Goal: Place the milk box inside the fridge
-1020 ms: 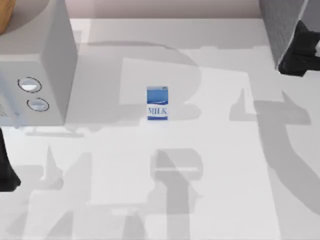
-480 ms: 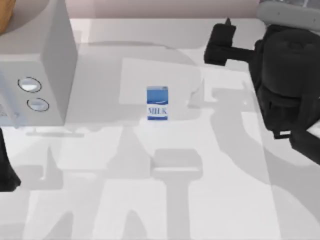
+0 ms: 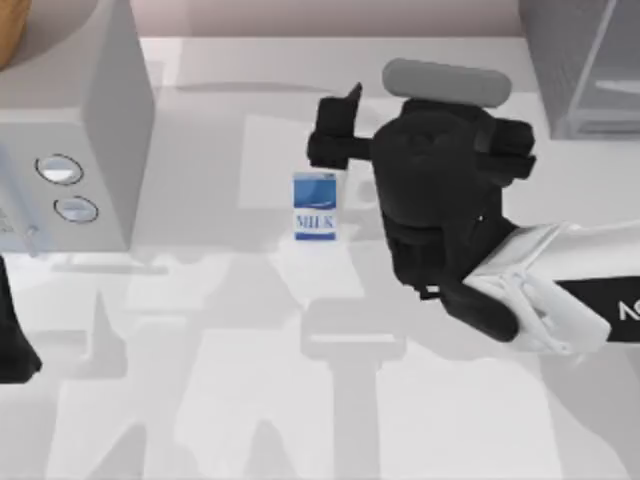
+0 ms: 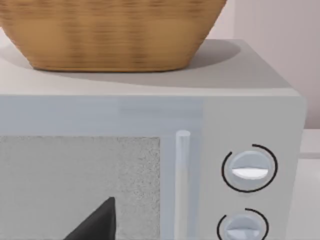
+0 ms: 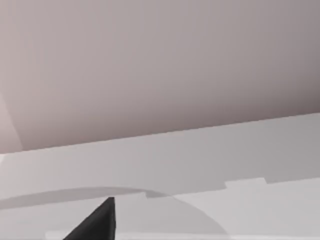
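The milk box (image 3: 315,207), a small carton with a blue top and "MILK" on its white front, stands upright at the middle of the table. My right gripper (image 3: 335,132) hovers just behind it and a little to its right, with the black wrist and white forearm stretching away to the right edge. The fridge (image 3: 562,55), dark grey with a pale framed panel, stands at the back right corner. My left arm (image 3: 10,340) is parked at the left edge, its wrist camera facing the microwave.
A light grey microwave (image 3: 80,120) with two round dials (image 4: 249,169) fills the back left, and a wicker basket (image 4: 110,35) sits on top of it. Open tabletop (image 3: 300,400) lies in front of the carton. A pale wall (image 5: 160,60) backs the table.
My right arm has swung in from the far right corner, moving left across the table until its gripper is just behind the milk box. The carton and the left arm have not moved.
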`<state>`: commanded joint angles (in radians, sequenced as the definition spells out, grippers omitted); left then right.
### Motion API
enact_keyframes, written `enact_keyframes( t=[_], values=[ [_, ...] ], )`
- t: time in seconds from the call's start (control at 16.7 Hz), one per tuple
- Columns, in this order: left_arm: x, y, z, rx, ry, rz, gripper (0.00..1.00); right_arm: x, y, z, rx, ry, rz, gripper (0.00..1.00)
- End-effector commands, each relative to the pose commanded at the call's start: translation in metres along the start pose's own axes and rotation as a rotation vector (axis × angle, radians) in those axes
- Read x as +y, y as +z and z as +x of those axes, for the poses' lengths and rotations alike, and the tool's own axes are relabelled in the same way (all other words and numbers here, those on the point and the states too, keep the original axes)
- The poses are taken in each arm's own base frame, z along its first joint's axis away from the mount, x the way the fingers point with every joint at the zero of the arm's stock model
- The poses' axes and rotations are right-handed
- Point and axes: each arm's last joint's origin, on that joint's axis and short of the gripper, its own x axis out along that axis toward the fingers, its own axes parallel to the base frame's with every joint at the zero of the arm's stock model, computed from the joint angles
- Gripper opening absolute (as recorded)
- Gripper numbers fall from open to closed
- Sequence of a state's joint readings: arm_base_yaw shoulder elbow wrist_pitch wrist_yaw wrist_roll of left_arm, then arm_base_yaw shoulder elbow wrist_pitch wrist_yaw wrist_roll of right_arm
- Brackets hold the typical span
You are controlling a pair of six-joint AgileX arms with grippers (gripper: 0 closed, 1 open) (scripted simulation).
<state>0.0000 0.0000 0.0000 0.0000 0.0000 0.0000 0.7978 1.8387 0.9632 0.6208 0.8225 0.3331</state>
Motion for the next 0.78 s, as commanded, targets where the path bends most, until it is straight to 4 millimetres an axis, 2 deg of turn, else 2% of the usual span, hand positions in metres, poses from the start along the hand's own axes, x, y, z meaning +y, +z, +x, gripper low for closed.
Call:
enact_keyframes(
  t=[0.54, 0.78],
  values=[
    [0.0, 0.0, 0.0, 0.0, 0.0, 0.0, 1.0, 0.045, -0.091, 0.017, 0.02, -0.017, -0.07, 1.0],
    [0.0, 0.0, 0.0, 0.0, 0.0, 0.0, 1.0, 0.055, -0.135, 0.021, 0.03, -0.007, -0.113, 1.0]
  ],
)
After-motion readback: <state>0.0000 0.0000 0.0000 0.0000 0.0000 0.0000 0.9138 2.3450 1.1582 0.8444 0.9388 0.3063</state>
